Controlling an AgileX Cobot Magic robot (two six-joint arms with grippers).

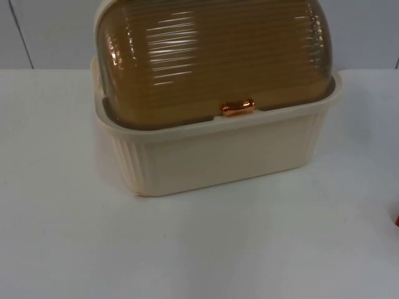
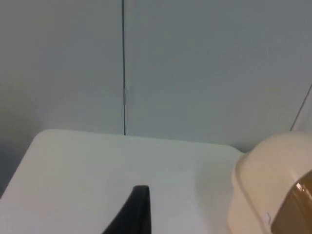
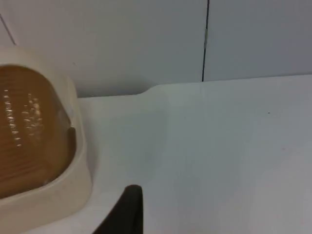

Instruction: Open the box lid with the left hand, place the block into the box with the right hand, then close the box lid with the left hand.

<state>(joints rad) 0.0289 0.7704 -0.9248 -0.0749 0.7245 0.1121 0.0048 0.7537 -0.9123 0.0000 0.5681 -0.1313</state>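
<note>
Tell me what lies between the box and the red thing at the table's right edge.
Bare white table in the top view, from the box to the red thing.

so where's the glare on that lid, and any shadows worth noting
Top view: white streaks of glare run across the ribbed brown lid, a bright glint sits on its copper handle, and the cream box throws only a faint shadow onto the table. Right wrist view: small speckled highlights on the lid. Left wrist view: flat, even light, soft focus.
</note>
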